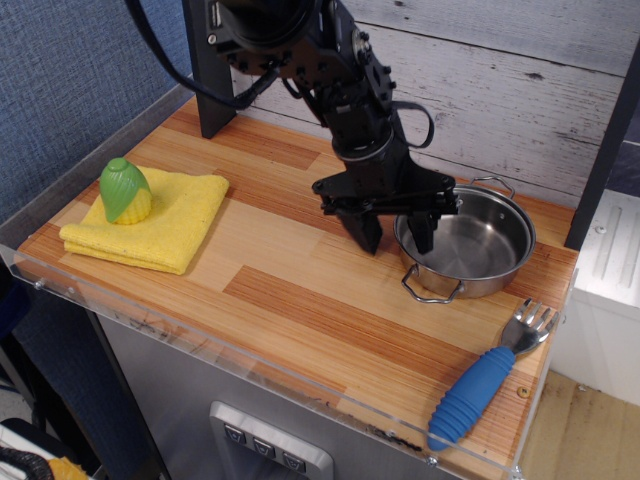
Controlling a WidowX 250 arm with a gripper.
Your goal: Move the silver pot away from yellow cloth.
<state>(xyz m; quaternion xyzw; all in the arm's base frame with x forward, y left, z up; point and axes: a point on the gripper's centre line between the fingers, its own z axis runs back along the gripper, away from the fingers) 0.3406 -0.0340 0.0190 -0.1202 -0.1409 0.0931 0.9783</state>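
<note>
Pot point(470, 243) sits right of centre, well apart from yellow cloth point(152, 222) at left w/ toy corn on it. Gripper point(396, 232) jaws wide, straddling pot's near rim, holding nothing; job looks done.

We note the silver pot point(472, 247) upright on the wooden counter's right side, shallow, shiny, empty, with one looped wire handle toward the front and one toward the back. The yellow cloth point(160, 222) lies folded flat at far left, well apart from it.
</note>
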